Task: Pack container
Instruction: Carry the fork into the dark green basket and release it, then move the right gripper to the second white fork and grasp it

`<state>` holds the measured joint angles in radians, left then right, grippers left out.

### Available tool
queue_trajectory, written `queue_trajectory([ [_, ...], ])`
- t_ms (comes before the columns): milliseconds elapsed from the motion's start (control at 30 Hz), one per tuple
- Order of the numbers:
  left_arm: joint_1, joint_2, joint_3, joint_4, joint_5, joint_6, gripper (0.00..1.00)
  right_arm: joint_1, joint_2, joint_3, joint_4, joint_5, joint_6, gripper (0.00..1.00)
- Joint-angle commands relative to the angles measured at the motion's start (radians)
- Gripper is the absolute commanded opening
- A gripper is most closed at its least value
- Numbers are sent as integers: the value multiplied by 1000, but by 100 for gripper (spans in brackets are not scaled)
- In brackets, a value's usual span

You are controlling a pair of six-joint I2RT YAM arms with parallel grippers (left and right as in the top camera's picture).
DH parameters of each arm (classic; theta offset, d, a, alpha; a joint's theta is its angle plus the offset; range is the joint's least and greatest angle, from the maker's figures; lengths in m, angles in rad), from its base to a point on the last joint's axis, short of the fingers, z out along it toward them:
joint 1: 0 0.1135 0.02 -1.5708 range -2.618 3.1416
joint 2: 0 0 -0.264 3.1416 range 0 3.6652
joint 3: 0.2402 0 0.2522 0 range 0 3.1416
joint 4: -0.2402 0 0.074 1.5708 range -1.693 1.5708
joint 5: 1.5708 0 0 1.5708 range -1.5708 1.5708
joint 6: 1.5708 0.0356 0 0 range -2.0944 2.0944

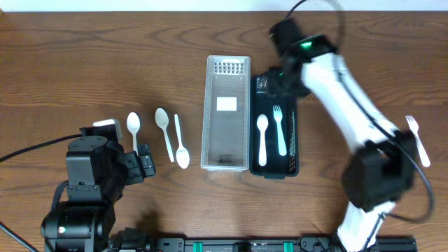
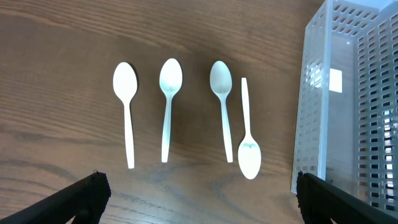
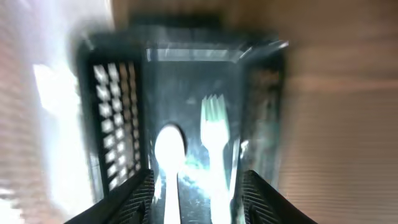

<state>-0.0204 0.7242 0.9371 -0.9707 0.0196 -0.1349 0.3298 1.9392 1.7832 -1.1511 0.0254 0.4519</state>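
Right gripper (image 3: 198, 196) above tray (image 3: 115, 112) edge

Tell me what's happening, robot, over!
Both open and empty: left pincer by four loose spoons, right pincer over the black tray. Tray holds one spoon, one fork. A white basket stands between spoons and tray.

no readable text, labels blank or blurred
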Motion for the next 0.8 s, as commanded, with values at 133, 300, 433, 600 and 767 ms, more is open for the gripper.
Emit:
queue_trajectory([
  [133, 6, 2, 14, -9, -1, -10, 98, -319, -262, 40, -123, 27, 144, 51],
  [300, 6, 2, 14, -9, -1, -10, 98, -570, -271, -5, -226, 22, 122, 60],
  [433, 6, 2, 14, -9, -1, -10, 98, -725, -271, -140, -166, -3, 68, 61],
  [600, 6, 2, 14, -9, -1, -10, 98, -864, -269, -366, 9, -45, 5, 62],
  [767, 6, 2, 14, -9, -1, -10, 98, -938, -246, -547, 189, -35, -87, 71],
])
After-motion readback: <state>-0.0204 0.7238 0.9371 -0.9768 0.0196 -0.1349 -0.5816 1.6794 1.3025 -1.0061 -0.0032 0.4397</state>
